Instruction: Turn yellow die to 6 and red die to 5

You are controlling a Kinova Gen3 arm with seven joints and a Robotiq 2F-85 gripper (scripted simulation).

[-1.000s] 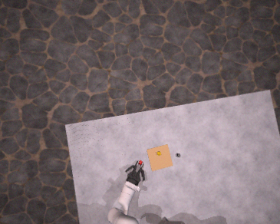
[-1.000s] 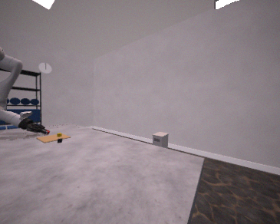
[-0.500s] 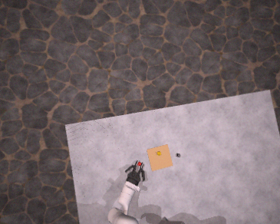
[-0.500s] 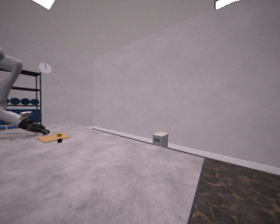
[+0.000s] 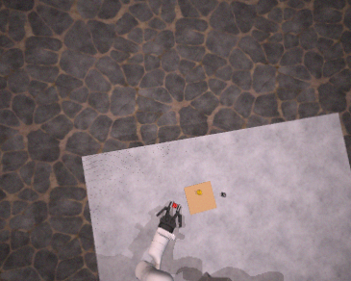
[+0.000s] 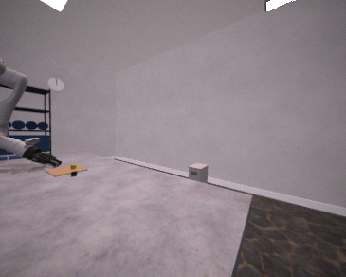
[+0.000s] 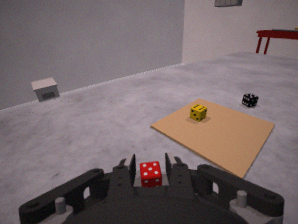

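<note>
The black metal claw (image 5: 175,206) (image 6: 58,164) (image 7: 150,162) is held partly open, its fingers apart around the white-pipped red die (image 5: 175,205) (image 6: 58,165) (image 7: 150,174), which is seen off the mat. Beyond, the yellow cubic die (image 5: 199,192) (image 6: 73,167) (image 7: 198,113) is carried by the square tan mat (image 5: 201,204) (image 6: 60,172) (image 7: 227,135); past that, the black cubic die (image 5: 223,194) (image 6: 74,174) (image 7: 250,100) is supported by the pale mottled counter (image 5: 277,168) (image 6: 154,213) (image 7: 90,130).

Dice: 3 tot., i.e. 1 yel. die (image 5: 199,192) (image 6: 73,166) (image 7: 198,113), 1 red die (image 5: 175,205) (image 7: 150,174), 1 blk. die (image 5: 223,194) (image 6: 74,174) (image 7: 250,100). Mats: 1, tan mat (image 5: 202,204) (image 6: 60,172) (image 7: 220,137). Arms: 1, wht. arm (image 5: 157,250) (image 6: 8,108), w/ 1 blk. gripper (image 5: 174,206) (image 6: 59,164) (image 7: 150,162), 2 fingers. Lg. pale tabletops: 1 (image 5: 277,159) (image 6: 154,223) (image 7: 90,130). Red tables: 1 (image 7: 277,34), part. in view. Sm. boxes nr. wall: 1, lt. gray box (image 6: 198,174) (image 7: 46,91). Shelf units: 1, blk. shelf unit (image 6: 50,114). Rnd. wht. wall discs: 1 (image 6: 56,83).
</note>
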